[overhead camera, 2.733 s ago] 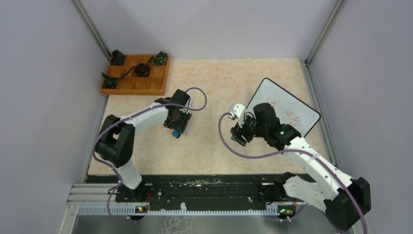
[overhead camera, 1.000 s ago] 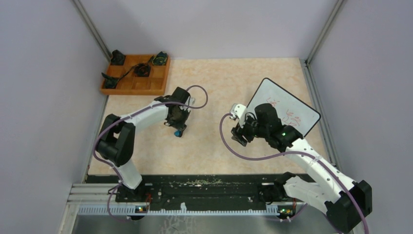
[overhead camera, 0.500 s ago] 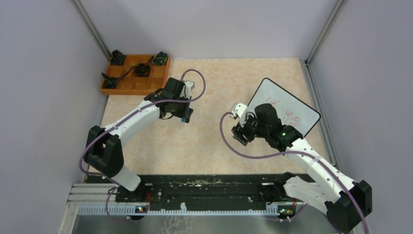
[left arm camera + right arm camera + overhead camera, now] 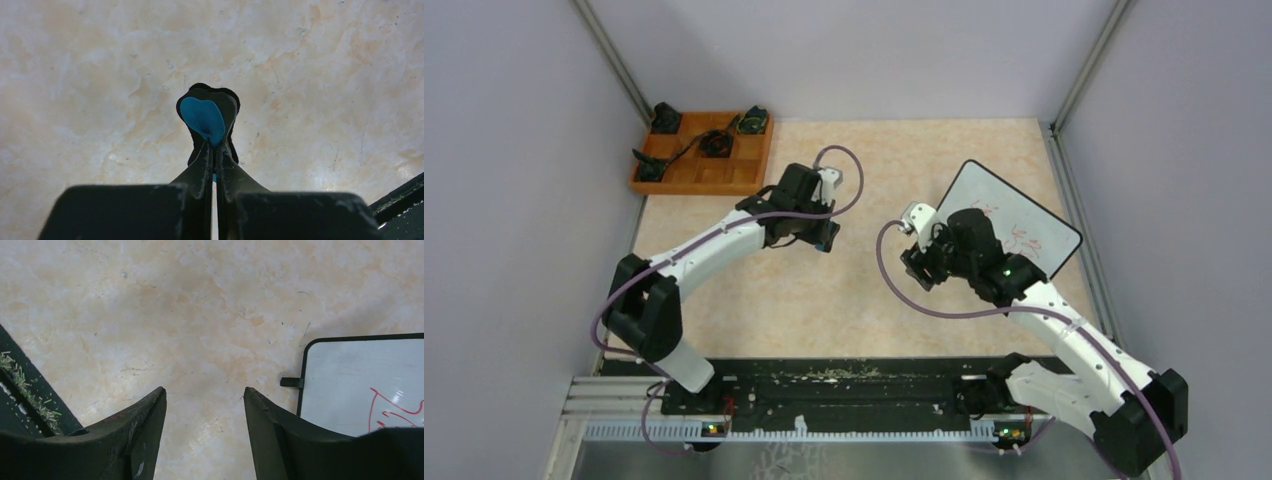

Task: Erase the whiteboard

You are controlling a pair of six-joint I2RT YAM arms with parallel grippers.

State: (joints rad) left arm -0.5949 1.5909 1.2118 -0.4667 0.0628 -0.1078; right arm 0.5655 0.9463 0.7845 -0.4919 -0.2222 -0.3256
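Left wrist shows left pincer [image 4: 214,148] clenched on a blue-black piece [image 4: 202,115]; right wrist, right pincer [image 4: 204,392] released beside whiteboard [image 4: 350,390]

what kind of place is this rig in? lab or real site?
Most likely an enclosed lab test cell, not a home or office. Plain grey walls with metal corner posts box in a beige tabletop, with staged props such as a whiteboard and a wooden compartment tray.

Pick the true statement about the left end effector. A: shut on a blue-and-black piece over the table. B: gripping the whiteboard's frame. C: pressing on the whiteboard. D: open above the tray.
A: the left end effector is closed on the blue-and-black piece above the table, apart from the whiteboard.
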